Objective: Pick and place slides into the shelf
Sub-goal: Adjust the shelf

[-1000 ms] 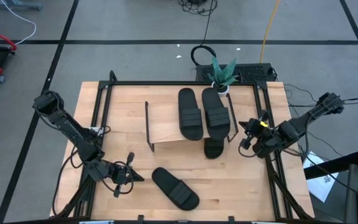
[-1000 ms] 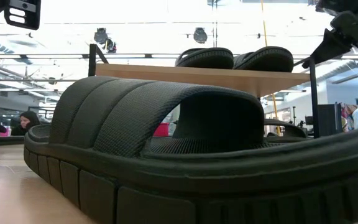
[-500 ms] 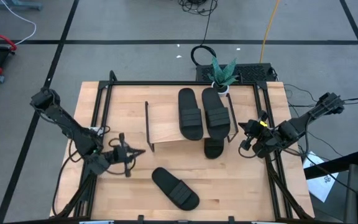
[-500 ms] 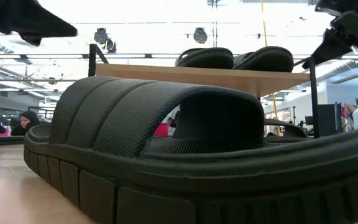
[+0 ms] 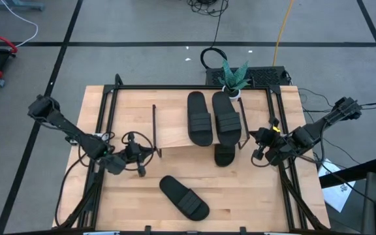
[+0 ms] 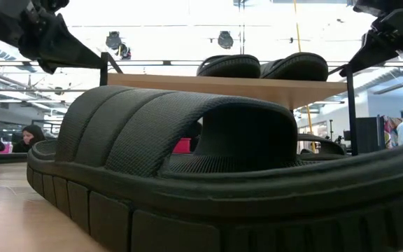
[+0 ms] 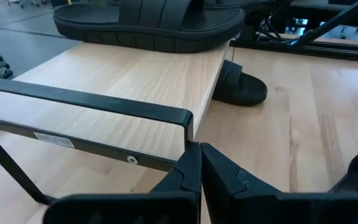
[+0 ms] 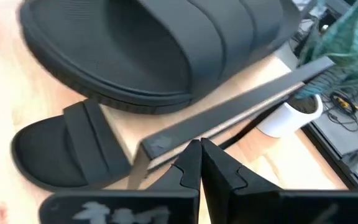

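Four black slides are in sight, all alike: long oval soles with a wide ribbed strap across the front. Two lie side by side on top of the shelf [image 5: 175,130], the left one [image 5: 200,119] and the right one [image 5: 227,116] almost touching. A third [image 5: 224,155] sits on the surface [image 5: 253,189] under the shelf's right end, only its front part poking out from below the board. The fourth [image 5: 184,197] lies alone and slanted on the near part of the surface, well apart from the shelf.

There is one shelf, a low rack with a light wooden top board and thin black wire side frames. One small potted plant [image 5: 234,77] stands at the far edge of the surface.

The left claw [image 5: 142,154] is pinched together with nothing in it, just beside the shelf's left wire frame. The right claw [image 5: 258,145] is likewise closed tight and empty, near the shelf's right frame.
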`<state>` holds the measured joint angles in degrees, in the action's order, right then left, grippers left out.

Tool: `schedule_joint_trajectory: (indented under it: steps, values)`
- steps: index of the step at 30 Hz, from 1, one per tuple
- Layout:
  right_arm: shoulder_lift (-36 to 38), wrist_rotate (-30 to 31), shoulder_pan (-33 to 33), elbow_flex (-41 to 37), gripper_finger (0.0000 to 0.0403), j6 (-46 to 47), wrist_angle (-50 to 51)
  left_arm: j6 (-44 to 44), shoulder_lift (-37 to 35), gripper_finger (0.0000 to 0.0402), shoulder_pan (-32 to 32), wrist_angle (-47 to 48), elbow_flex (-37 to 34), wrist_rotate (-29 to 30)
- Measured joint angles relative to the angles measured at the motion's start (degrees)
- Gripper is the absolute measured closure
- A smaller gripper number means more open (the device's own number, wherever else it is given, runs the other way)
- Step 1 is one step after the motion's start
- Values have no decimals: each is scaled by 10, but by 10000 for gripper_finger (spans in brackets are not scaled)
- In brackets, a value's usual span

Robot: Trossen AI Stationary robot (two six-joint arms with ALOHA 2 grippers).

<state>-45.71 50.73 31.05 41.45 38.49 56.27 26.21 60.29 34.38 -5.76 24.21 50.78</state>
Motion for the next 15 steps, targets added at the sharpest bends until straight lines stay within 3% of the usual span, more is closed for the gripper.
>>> schedule_joint_trajectory:
  steps: [7, 15]
  values:
    - [0, -15, 0, 0, 403, -35, -35, 21, 0, 396, -19, 0, 0, -4]
    - [0, -18, 0, 0, 403, -52, -55, 5, 6, 396, -50, -9, 0, -61]
